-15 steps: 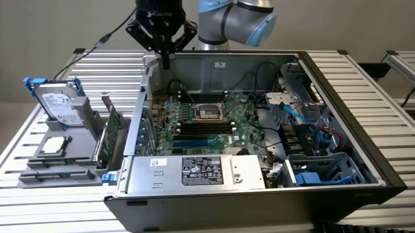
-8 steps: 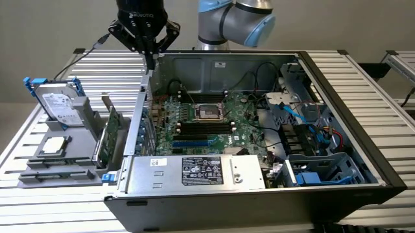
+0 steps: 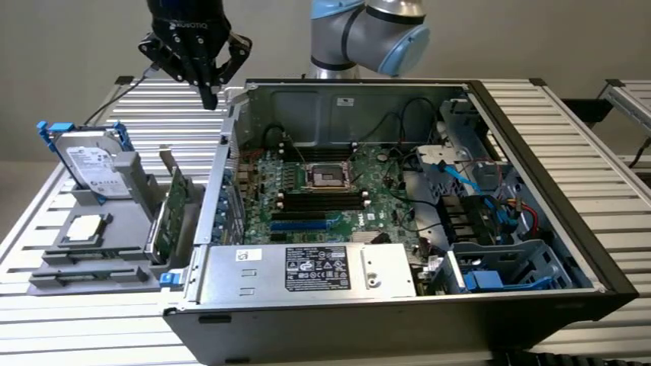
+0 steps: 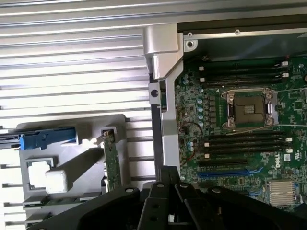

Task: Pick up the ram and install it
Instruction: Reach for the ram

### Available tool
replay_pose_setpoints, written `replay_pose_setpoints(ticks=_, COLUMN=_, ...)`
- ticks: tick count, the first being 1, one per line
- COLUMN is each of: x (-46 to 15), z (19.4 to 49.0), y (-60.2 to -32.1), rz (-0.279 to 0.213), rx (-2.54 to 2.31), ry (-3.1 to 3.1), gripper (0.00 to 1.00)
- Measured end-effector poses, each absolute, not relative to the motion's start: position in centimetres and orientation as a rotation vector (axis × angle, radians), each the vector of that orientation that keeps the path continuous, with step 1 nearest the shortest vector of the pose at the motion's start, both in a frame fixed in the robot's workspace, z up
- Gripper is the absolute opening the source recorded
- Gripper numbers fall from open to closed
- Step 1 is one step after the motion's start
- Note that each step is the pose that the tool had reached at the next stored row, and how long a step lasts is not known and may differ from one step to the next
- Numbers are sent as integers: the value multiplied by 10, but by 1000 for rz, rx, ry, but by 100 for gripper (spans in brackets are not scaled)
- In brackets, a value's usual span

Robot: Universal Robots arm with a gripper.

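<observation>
One gripper (image 3: 210, 97) pointing down over slatted table (image 3: 122, 122), jaws closed on nothing, beside open computer case (image 3: 554, 187) corner, ram (image 4: 111, 163) upright in grey holder (image 3: 91, 268), well apart.

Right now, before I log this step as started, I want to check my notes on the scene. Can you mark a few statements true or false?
1. The gripper holds the ram. False: it hangs shut and empty over the table, while the ram stands on edge in the gray holder.
2. The hard drive with blue rails stands in that holder. True.
3. The case is closed. False: it is open, with the motherboard exposed.
4. The ram is outside the case. True.
</observation>
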State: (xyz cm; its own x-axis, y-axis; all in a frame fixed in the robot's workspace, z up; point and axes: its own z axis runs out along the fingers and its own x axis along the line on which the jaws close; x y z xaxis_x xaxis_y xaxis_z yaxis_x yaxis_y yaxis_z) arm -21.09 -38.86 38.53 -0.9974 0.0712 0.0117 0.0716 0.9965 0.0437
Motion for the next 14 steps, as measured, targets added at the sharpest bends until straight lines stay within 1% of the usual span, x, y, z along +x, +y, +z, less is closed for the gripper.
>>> replay_pose_setpoints(ticks=14, x=-275, z=385, y=-389, rz=-73, rx=-112, ry=-3129, gripper=11)
